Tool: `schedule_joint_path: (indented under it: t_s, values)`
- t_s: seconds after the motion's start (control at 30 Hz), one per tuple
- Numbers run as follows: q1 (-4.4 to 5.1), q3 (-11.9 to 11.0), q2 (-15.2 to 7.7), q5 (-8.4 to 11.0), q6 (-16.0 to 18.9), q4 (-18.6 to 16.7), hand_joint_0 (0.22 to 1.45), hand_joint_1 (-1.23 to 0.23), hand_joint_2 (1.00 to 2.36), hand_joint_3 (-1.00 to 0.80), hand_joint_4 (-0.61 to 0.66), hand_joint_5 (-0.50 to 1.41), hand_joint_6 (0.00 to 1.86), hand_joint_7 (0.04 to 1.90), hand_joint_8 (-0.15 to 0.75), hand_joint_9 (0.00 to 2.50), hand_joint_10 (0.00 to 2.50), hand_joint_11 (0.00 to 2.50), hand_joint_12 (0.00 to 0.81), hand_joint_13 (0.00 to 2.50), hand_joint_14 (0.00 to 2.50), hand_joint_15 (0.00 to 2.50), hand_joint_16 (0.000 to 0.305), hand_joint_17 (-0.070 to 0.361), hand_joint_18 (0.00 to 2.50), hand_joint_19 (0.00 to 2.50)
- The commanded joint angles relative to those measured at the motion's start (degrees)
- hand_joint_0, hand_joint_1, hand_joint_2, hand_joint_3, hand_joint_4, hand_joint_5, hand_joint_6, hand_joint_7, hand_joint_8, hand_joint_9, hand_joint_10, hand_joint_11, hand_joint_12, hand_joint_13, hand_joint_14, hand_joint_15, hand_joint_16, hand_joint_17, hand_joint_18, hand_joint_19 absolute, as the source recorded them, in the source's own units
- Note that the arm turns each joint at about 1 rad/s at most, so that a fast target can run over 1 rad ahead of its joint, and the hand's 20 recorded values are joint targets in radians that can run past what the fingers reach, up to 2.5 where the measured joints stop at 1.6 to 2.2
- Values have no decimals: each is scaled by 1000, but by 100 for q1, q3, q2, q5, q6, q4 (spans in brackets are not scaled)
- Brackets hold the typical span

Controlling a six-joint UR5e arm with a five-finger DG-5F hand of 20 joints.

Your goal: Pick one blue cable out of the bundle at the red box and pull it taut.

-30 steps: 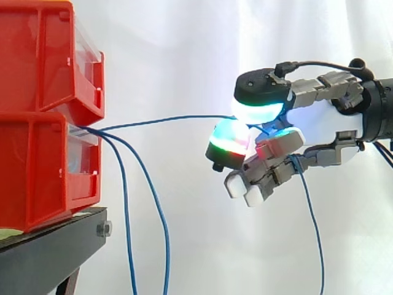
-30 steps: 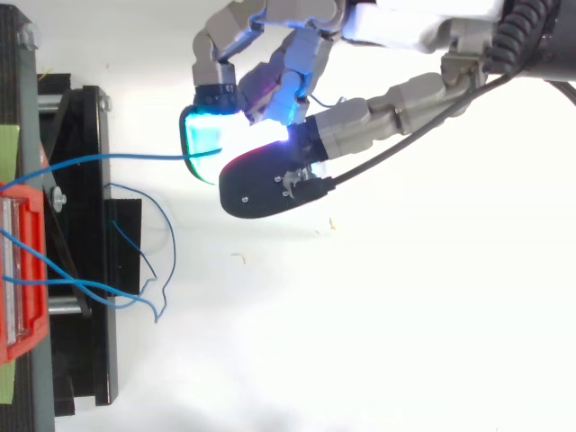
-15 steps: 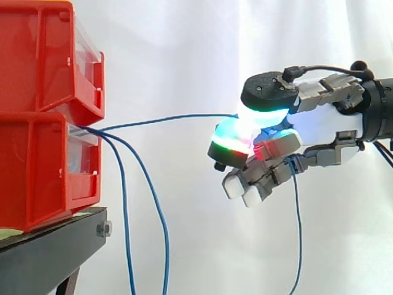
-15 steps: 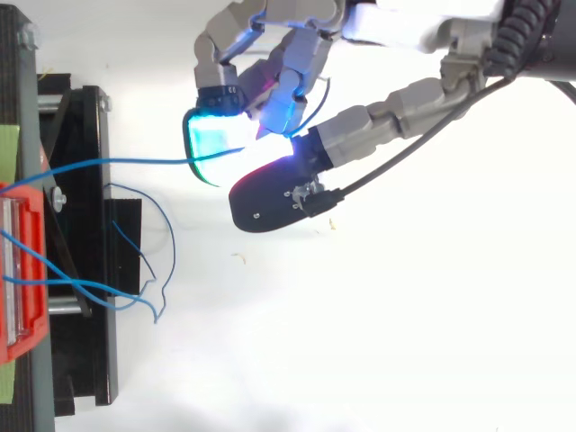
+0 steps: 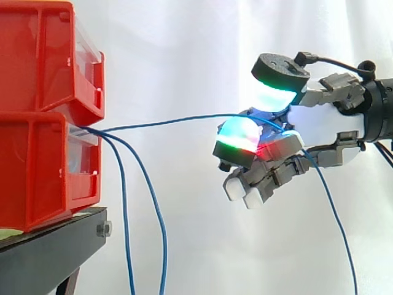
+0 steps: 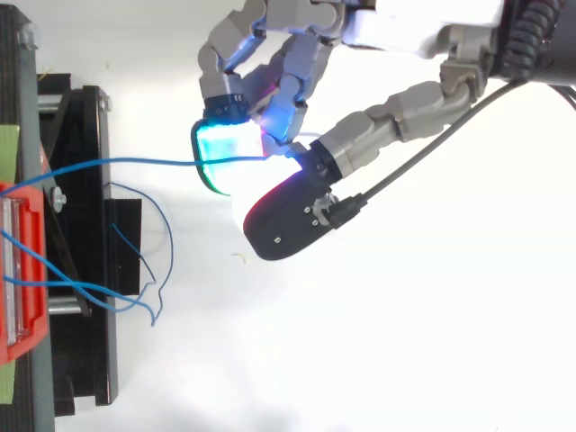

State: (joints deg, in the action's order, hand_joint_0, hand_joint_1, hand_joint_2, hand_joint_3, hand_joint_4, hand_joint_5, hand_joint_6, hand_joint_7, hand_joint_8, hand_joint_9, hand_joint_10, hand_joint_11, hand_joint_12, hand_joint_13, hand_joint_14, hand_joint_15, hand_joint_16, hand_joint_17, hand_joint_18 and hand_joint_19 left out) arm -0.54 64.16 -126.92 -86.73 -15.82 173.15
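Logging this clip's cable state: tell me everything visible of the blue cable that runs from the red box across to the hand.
The blue cable is thin and smooth, plastic-sheathed by its look. It leaves the front of the lower red box, beside two drooping cables, and runs nearly straight, rising slightly, through open air to the hand. Past the hand its free length hangs slack downward. Whether the hand grips it cannot be told.

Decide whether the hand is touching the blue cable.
Touching. The side view shows the blue cable draped over the hand, bending down past it.
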Motion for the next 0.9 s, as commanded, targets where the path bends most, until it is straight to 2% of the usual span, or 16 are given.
schedule_joint_path:
  t_s: [0.0,0.17,0.23,0.33,0.53,0.87]
  values:
    - [1,0,1,7,0,0,496,-721,1000,-500,204,-138,872,1002,381,1215,7,1341,419,708,17,439,59,132,661,419]
    - [1,0,1,7,0,0,559,-541,1006,-412,188,-127,863,1056,361,1231,10,1355,396,707,15,435,55,123,639,457]
    - [10,0,1,7,0,0,582,-532,1010,-363,185,-125,864,1061,351,1237,11,1366,393,710,16,439,54,122,634,450]
    - [19,0,1,33,0,0,587,-577,1013,-301,184,-122,864,1070,353,1239,10,1363,394,718,18,440,54,120,642,450]
    - [19,0,1,59,0,8,587,-705,1013,-164,223,-110,890,1129,418,1289,7,1375,431,778,14,424,61,136,741,386]
    - [28,0,1,68,-97,8,624,-846,1019,-101,188,-115,892,1211,392,1265,8,1374,413,768,16,423,57,128,732,391]
